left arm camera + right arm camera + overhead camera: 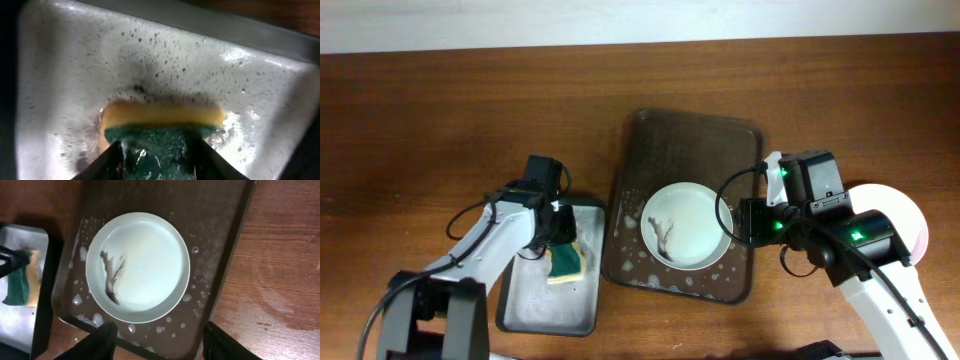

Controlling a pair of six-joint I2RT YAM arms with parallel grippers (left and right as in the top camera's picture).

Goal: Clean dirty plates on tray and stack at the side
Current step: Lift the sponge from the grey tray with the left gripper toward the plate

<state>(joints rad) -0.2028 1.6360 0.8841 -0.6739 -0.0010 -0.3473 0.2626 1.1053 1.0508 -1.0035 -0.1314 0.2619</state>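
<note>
- Your left gripper [157, 162] is clamped on the yellow sponge with a green scouring face [162, 117], pressing it into the foam of the small grey metal tray [60, 75]. Load it well with suds before you lift.
- Your left arm reaches forward over that tray, wrist turned steeply down.
- Your right gripper [159, 339] hangs with its fingers apart and empty, over the edge of the large dark brown tray [220, 235].
- Just beyond it the round white plate [145, 260] sits in the wet tray, with a dark smear [111, 275] left of centre. Steady its rim before scrubbing, as it looks likely to slide.
- Another white plate [912, 215] lies on the wooden table [440, 110], right of the brown tray and partly under your right arm.
</note>
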